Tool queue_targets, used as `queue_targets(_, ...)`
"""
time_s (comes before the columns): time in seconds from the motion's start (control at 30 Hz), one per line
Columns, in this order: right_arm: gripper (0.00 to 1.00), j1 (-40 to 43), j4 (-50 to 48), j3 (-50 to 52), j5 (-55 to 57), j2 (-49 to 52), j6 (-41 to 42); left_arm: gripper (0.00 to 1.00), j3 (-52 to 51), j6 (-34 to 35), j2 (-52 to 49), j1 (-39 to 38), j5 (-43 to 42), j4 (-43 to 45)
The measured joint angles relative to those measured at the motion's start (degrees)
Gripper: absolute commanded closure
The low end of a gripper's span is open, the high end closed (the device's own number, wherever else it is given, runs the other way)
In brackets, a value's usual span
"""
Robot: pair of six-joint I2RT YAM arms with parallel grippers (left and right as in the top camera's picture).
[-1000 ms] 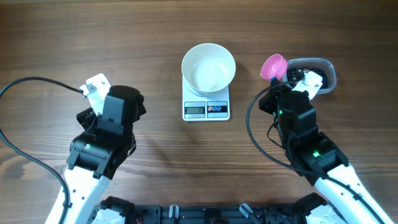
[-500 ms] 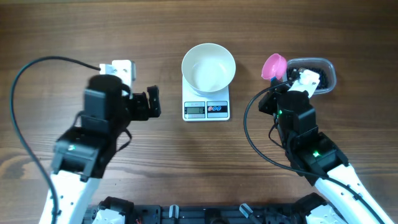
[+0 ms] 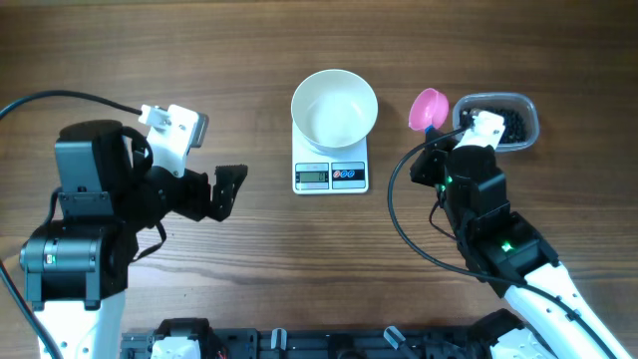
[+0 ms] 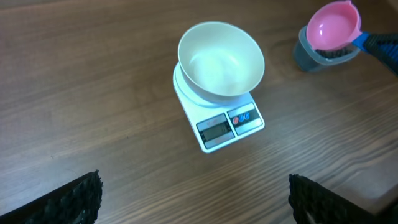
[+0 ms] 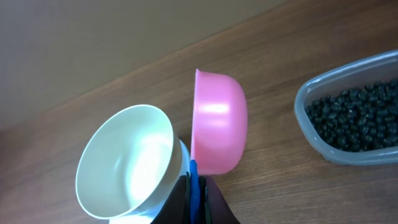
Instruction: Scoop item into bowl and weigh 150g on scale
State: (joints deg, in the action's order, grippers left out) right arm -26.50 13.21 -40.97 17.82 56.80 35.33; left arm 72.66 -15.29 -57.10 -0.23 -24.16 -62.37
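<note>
A: Your left gripper (image 3: 231, 189) stands wide open, empty, left of the scale (image 3: 331, 176).
B: Your right gripper (image 5: 196, 200) pinches the scoop (image 3: 430, 108) by its handle, between bowl (image 3: 334, 110) and tub (image 3: 535, 120).
A: Bowl sits on the scale; beads (image 3: 512, 122) lie in the tub.

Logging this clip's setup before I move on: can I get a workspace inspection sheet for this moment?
Surface: wooden table, no spills seen.
Job's things: white bowl, empty, on the scale; black pellets in clear tub.
Clutter: nothing seen.
Grippers: left gripper open, empty; right gripper shut on pink scoop's handle, scoop empty, beside the tub.
Cables: left-arm cable and right-arm cable, both off the scale.
Surroundings: nothing seen.
</note>
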Motion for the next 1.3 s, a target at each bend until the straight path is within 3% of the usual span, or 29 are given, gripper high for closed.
queue_targets(0.1, 0.96, 0.00, 0.46, 0.00, -0.37, -0.04, -2.69, 0.00, 0.00, -0.79, -0.04, 0.00, -0.24, 0.39)
queue_targets(0.37, 0.96, 0.00, 2.91, 0.00, -0.90, -4.48, -9.05, 0.00, 0.04, -13.92, -0.24, 0.04, -0.83, -4.66)
queue_targets(0.53, 0.96, 0.00, 6.40, 0.00, -0.92, -6.29, -10.14, 0.00, 0.07, -17.73, -0.26, 0.04, -1.22, -4.74)
queue_targets(1.3, 0.96, 0.00, 11.80, -0.04, -0.92, -6.71, -12.52, 0.00, 0.07, -19.17, -0.28, 0.04, -1.27, -4.92)
